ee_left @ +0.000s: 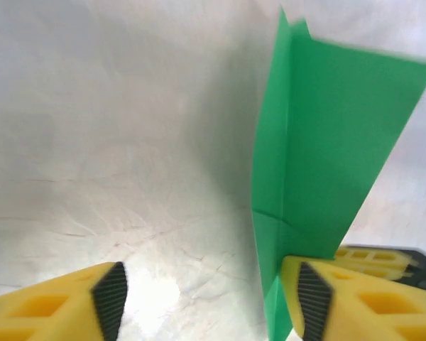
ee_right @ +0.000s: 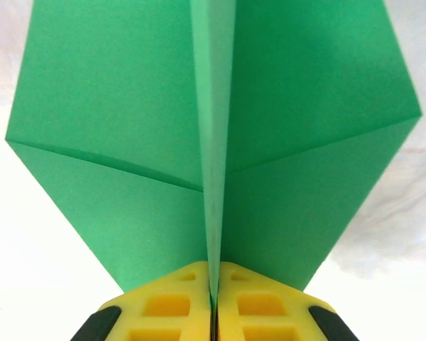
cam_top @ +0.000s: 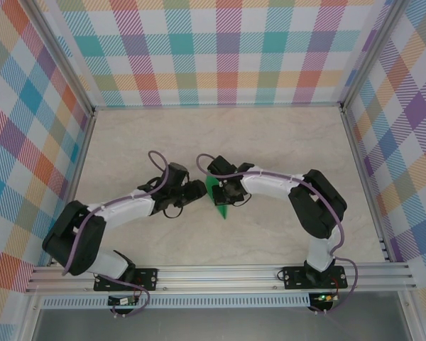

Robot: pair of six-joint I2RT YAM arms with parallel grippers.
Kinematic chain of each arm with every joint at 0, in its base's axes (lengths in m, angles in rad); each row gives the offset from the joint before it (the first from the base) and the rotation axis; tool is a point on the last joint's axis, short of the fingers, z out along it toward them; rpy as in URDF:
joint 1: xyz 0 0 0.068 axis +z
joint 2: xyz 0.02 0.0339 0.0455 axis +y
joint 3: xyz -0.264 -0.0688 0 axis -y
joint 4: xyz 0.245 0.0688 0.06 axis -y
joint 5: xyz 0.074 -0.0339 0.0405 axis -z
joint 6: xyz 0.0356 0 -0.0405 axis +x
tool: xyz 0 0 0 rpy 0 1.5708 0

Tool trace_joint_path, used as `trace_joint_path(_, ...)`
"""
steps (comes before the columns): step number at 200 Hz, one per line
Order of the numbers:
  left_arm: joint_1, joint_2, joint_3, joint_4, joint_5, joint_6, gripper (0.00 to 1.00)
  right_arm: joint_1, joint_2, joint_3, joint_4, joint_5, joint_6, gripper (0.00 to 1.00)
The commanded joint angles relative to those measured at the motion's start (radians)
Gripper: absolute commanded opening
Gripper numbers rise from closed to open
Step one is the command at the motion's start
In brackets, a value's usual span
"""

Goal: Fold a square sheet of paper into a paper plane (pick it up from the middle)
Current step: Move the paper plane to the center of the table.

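The square sheet of paper is folded into a green paper plane [cam_top: 217, 196] with two wings and a centre keel, standing up off the table between the two arms. My right gripper [ee_right: 213, 307] is shut on the keel, and the wings [ee_right: 298, 135] spread to either side above its yellow fingers. My left gripper [ee_left: 211, 302] stands open beside the plane [ee_left: 326, 142]. The paper's lower edge lies close against the inside of its right finger [ee_left: 314, 302]; its left finger [ee_left: 108, 302] is far from the paper. Seen from above, both grippers [cam_top: 197, 190] [cam_top: 226, 193] meet at the plane.
The pale marbled table [cam_top: 220, 138] is ringed by checked walls and metal posts [cam_top: 355, 142]. A metal rail [cam_top: 220, 273] carrying both arm bases runs along the near edge. In the left wrist view, the right gripper's yellow fingers [ee_left: 383, 257] show just behind the paper.
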Motion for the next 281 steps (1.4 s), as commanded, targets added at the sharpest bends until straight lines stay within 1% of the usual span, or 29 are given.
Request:
trace_joint_path(1, 0.049, -0.069, 0.086, -0.253, -0.133, 0.042, 0.74, -0.016, 0.022, 0.109, -0.064, 0.100, -0.043, 0.07)
trace_joint_path(11, 0.064, -0.084, 0.105, -0.311, -0.162, 0.051, 0.77, -0.034, 0.041, 0.147, -0.072, 0.108, -0.052, 0.07)
trace_joint_path(24, 0.075, -0.103, 0.123, -0.383, -0.224, 0.061, 0.83, -0.058, 0.075, 0.201, -0.076, 0.115, -0.063, 0.07)
trace_joint_path(47, 0.077, -0.144, 0.128, -0.453, -0.331, 0.093, 0.91, -0.089, 0.157, 0.325, -0.117, 0.147, -0.086, 0.08)
trace_joint_path(64, 0.080, -0.163, 0.126, -0.481, -0.359, 0.108, 0.97, -0.107, 0.219, 0.404, -0.139, 0.158, -0.100, 0.09)
trace_joint_path(76, 0.081, -0.168, 0.123, -0.490, -0.359, 0.115, 1.00, -0.118, 0.265, 0.457, -0.160, 0.168, -0.108, 0.10)
trace_joint_path(131, 0.082, -0.160, 0.102, -0.488, -0.333, 0.121, 1.00, -0.152, 0.406, 0.596, -0.195, 0.152, -0.121, 0.13)
trace_joint_path(158, 0.081, -0.155, 0.103, -0.490, -0.331, 0.123, 1.00, -0.162, 0.443, 0.605, -0.204, 0.128, -0.098, 0.14)
trace_joint_path(194, 0.082, -0.150, 0.110, -0.493, -0.334, 0.123, 1.00, -0.163, 0.451, 0.597, -0.208, 0.114, -0.076, 0.17)
trace_joint_path(222, 0.093, -0.139, 0.143, -0.524, -0.345, 0.100, 1.00, -0.162, 0.414, 0.640, -0.250, 0.121, -0.059, 0.24)
trace_joint_path(246, 0.126, -0.129, 0.217, -0.570, -0.384, 0.109, 1.00, -0.162, 0.311, 0.658, -0.264, 0.112, -0.050, 0.34)
trace_joint_path(258, 0.148, -0.121, 0.267, -0.595, -0.408, 0.130, 1.00, -0.163, 0.252, 0.656, -0.270, 0.113, -0.046, 0.41)
trace_joint_path(281, 0.184, -0.109, 0.363, -0.634, -0.470, 0.185, 1.00, -0.166, 0.118, 0.606, -0.262, 0.150, -0.040, 0.60)
